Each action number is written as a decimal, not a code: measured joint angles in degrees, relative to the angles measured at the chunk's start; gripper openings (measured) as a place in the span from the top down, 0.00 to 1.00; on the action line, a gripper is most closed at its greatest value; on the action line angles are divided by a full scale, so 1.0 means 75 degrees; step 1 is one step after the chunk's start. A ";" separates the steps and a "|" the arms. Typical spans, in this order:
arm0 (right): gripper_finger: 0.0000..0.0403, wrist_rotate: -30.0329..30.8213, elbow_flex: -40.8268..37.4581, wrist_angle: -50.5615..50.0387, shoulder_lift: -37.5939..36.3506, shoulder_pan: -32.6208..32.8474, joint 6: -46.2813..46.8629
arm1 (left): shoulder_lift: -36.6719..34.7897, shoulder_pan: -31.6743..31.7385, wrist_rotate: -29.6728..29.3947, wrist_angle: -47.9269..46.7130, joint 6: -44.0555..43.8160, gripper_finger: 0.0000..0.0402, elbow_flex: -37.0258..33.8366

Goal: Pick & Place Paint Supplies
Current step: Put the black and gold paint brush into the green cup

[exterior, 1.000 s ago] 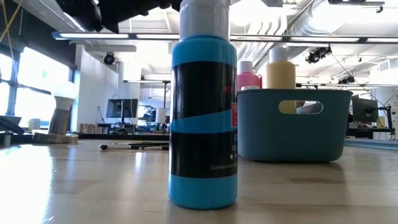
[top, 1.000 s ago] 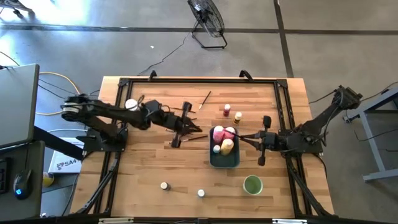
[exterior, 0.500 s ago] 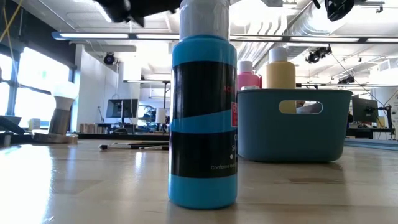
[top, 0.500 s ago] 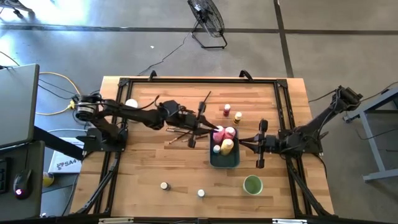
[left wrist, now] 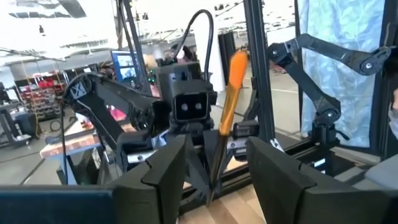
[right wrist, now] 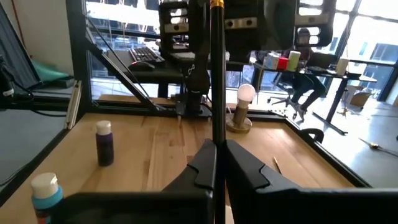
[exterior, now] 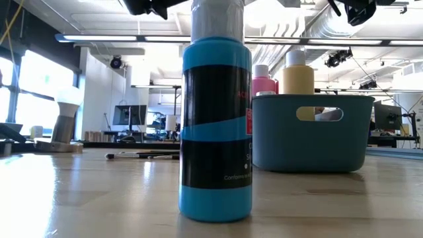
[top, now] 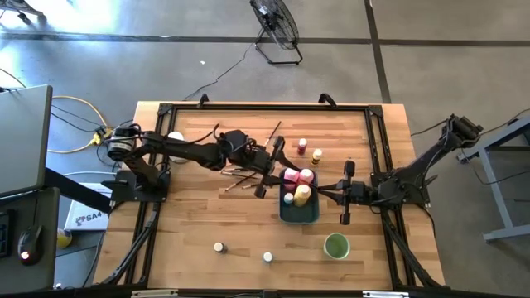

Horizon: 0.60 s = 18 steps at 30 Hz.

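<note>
My left gripper (left wrist: 217,168) is open above the left end of the blue-grey tray (top: 308,215). An orange-tipped paintbrush (left wrist: 227,118) stands nearly upright in the gap between its fingers, clear of both. My right gripper bears its lower end. My right gripper (right wrist: 216,152) is shut on that paintbrush at the tray's right. A pink bottle (top: 291,176) and a yellow bottle (top: 302,195) stand in the tray. More brushes (top: 240,178) lie flat on the table left of it.
Two small jars (top: 308,151) stand beyond the tray and two more (top: 219,247) near the front edge. One is the blue jar (exterior: 216,125) that fills the low view. A green cup (top: 336,245) sits front right. Another brush (top: 272,132) and a white-topped object (top: 175,138) are toward the back.
My left gripper has risen a little and gone right to the tray's left end. There it has opened, so the brush in my right gripper now stands between its fingers. My right gripper has sunk a little and stayed shut.
</note>
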 joint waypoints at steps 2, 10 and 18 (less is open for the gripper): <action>0.98 -0.0015 0.0000 -0.0101 0.0000 -0.0091 0.0158 | 0.0026 -0.0057 -0.0115 0.0007 0.0000 0.58 0.0000; 0.98 -0.0578 0.0000 -0.0188 0.0000 -0.0525 0.0364 | 0.0364 -0.0210 -0.0513 0.0597 0.0090 0.58 -0.0003; 0.98 -0.0582 0.0000 -0.0376 0.0000 -0.0556 0.0459 | 0.0350 -0.0192 -0.0478 0.0800 -0.0027 0.58 -0.0003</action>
